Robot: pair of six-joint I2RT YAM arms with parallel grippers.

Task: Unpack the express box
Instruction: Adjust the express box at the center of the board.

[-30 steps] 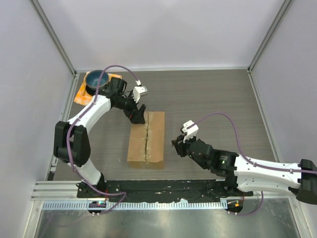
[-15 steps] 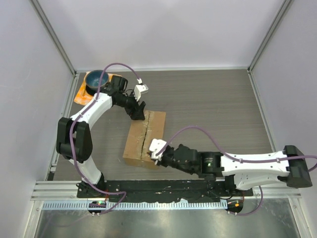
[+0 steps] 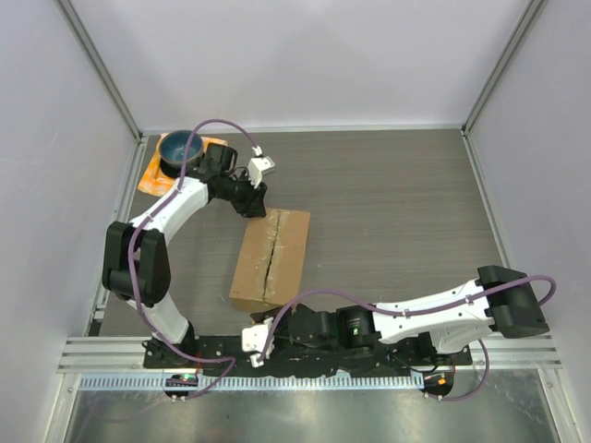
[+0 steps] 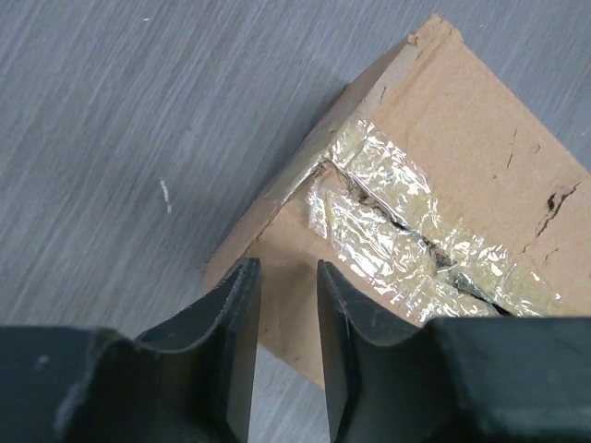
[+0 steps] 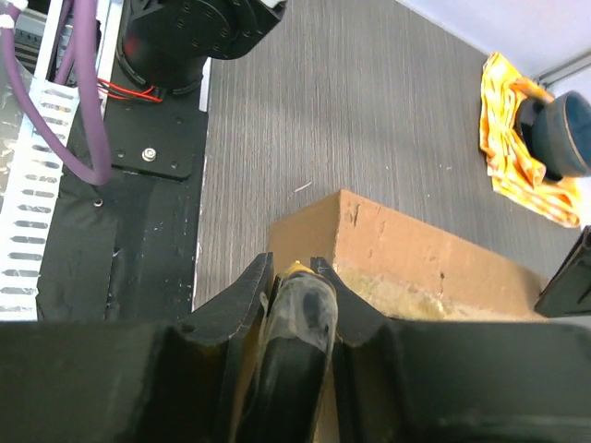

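Note:
The express box (image 3: 271, 258) is a brown carton lying lengthwise mid-table, its taped top seam (image 4: 397, 203) crinkled and split along the middle. My left gripper (image 3: 254, 204) hovers at the box's far end. In the left wrist view its jaws (image 4: 283, 269) stand a narrow gap apart with nothing between them, over the box's end face (image 4: 277, 277). My right gripper (image 3: 275, 320) hovers at the box's near end (image 5: 416, 249). It (image 5: 291, 269) is shut on a dark-handled cutter (image 5: 297, 314) with a yellow tip, which points at the box's near corner.
An orange cloth (image 3: 155, 175) with a blue bowl (image 3: 175, 149) lies at the back left, behind the left arm. The black base plate and cable rail (image 3: 305, 365) run along the near edge. Grey walls enclose the table.
My right arm has swung from the box's right side across to its near end, still holding the cutter. The left jaws have narrowed, and the box has turned slightly.

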